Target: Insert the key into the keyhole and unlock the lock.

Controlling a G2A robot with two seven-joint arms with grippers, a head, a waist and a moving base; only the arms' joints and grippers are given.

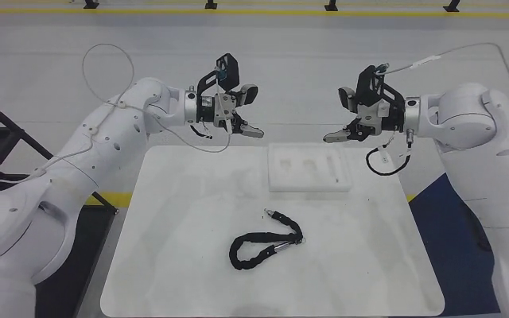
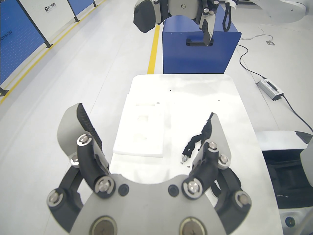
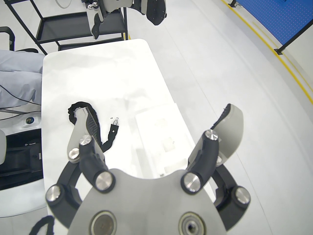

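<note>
Progress is nil: my left gripper (image 1: 250, 114) and right gripper (image 1: 338, 118) hang spread, empty (no key in hand), near the far edge of the table (image 1: 183, 238), lock (image 1: 294, 228) untouched mid-table.

**Brand marks on the floor barriers**

In the right wrist view, a dark logo with a one-word brand mark stands on the blue barrier panel (image 3: 276, 3); in the left wrist view, a dark version stands on the white barrier panel (image 2: 52, 7); part of the same word runs slantwise up the neighbouring blue panel (image 2: 9, 37).
</note>
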